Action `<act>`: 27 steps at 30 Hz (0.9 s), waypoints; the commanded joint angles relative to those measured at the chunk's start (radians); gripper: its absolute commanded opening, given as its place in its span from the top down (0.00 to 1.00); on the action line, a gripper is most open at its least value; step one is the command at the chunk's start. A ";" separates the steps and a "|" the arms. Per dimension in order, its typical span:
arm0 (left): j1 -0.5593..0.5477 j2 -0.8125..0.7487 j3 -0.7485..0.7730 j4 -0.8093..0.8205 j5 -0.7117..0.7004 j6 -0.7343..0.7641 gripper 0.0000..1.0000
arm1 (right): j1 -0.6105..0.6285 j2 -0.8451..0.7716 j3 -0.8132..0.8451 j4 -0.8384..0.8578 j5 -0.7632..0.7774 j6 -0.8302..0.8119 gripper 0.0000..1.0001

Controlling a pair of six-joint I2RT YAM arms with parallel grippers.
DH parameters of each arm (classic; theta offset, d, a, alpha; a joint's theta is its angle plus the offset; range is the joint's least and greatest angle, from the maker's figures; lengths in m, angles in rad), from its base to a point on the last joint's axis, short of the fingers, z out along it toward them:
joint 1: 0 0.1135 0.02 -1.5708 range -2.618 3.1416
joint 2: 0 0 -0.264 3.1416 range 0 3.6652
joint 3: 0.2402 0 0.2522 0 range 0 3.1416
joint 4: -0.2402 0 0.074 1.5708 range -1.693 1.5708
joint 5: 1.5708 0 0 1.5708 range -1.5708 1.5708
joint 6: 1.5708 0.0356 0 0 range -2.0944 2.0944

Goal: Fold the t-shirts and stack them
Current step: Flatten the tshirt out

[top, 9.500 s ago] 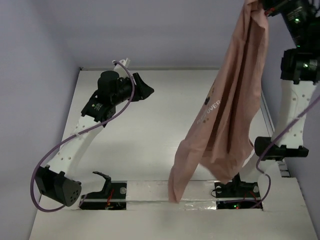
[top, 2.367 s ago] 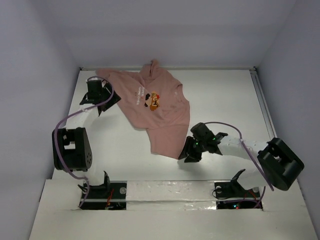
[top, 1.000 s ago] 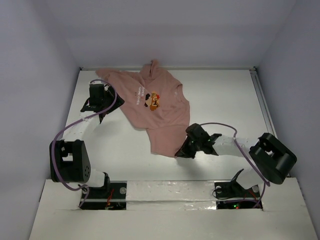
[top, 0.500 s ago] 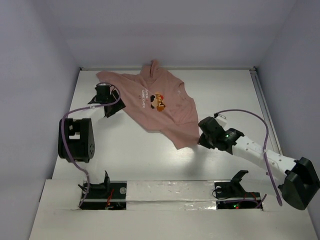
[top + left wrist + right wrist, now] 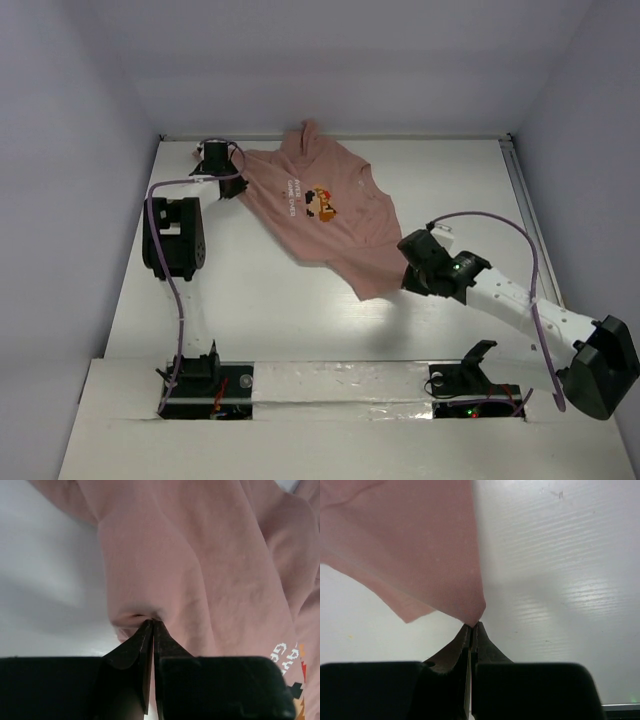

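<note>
The dusty-pink t-shirt point(image 5: 335, 235) lies spread print-up at the back middle of the white table point(image 5: 250, 300), its red-orange chest print point(image 5: 320, 200) beside the white lettering point(image 5: 292, 188). My left gripper point(image 5: 238, 187) sits at the shirt's bottom hem. In the left wrist view it point(image 5: 152, 622) is shut on a pinched fold of the pink cloth point(image 5: 200, 565). My right gripper point(image 5: 404, 272) is at the shirt's near right sleeve. The right wrist view shows it point(image 5: 474, 625) shut on a sleeve corner of the cloth point(image 5: 420, 555), held a little above the table.
Lilac walls close in the table at the left, back and right. A rail point(image 5: 522, 195) runs along the right edge. Purple cables point(image 5: 490, 220) loop over both arms. A white taped strip point(image 5: 340, 385) joins the two arm bases at the near edge.
My left gripper moved toward the back left and went from open to shut on the shirt. My right gripper carried the sleeve corner to the right, stretching the shirt.
</note>
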 commanded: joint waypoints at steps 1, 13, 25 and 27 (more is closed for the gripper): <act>0.009 -0.064 0.088 -0.059 0.016 0.011 1.00 | -0.013 -0.016 0.137 -0.059 0.068 -0.076 1.00; 0.009 -0.506 0.401 -0.518 -0.076 0.186 1.00 | -0.035 -0.122 0.438 -0.133 0.085 -0.309 1.00; -0.042 -0.627 0.286 -0.566 0.093 0.132 1.00 | -0.035 -0.035 0.912 -0.120 0.080 -0.501 1.00; -0.090 -0.676 -0.063 -0.419 0.074 0.117 0.92 | -0.035 0.009 0.960 -0.080 0.100 -0.539 1.00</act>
